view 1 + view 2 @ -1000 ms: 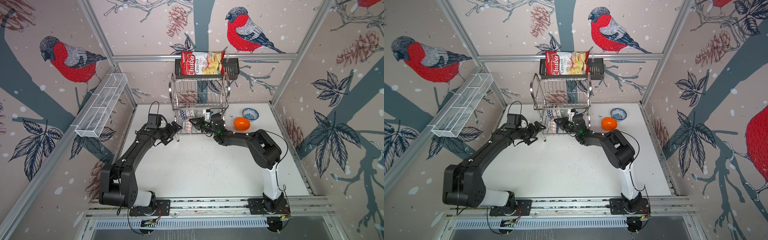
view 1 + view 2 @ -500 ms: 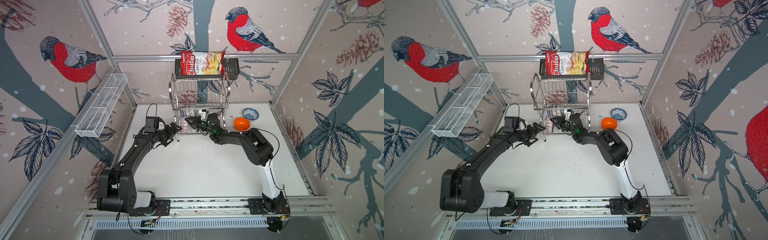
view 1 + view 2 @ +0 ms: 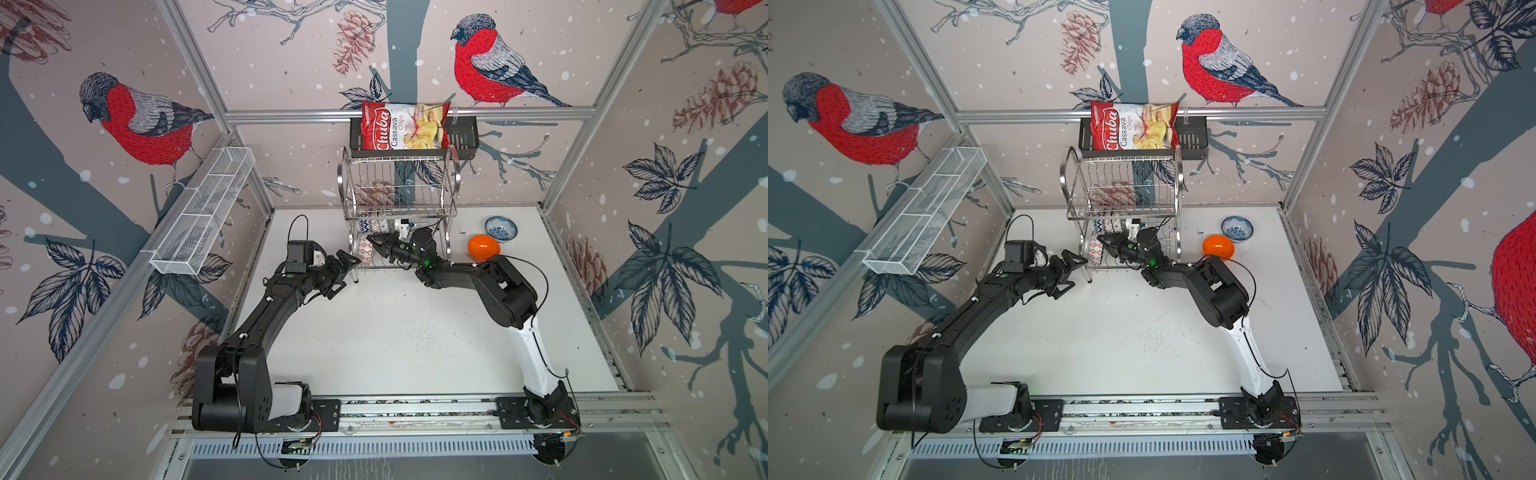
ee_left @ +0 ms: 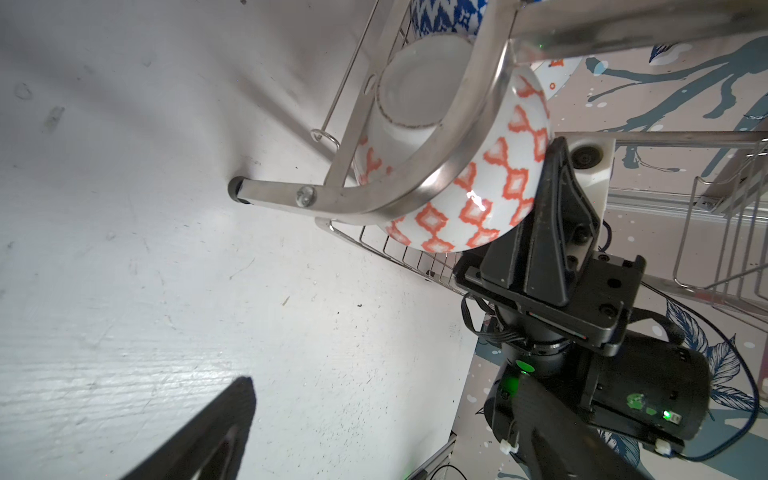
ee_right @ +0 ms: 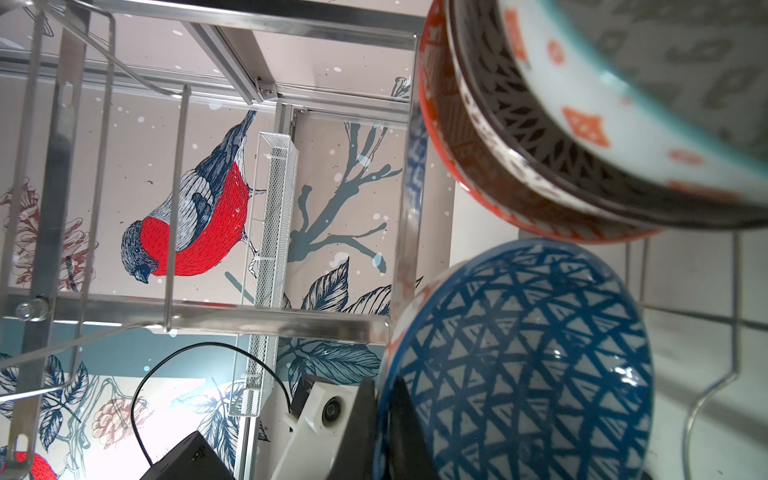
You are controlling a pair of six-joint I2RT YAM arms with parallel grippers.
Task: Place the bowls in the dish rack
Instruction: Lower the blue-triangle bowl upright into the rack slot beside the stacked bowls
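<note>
White tabletop (image 3: 395,332) below, the right gripper (image 3: 374,240) pinches the rim of the orange-white bowl (image 4: 478,199) in the lower tier of the dish rack (image 3: 345,183). The left gripper (image 3: 347,272) gapes empty nearby. Let go carelessly, the bowl (leaning on the arched frame) could topple out.

White script "Chuba" is read on the red side of the chips bag (image 3: 403,126) (image 3: 1133,126), "Cassava Chips" is printed beside it on the pale side, lettering is turned sideways in both top views, bag is set in the black basket (image 3: 463,139)
</note>
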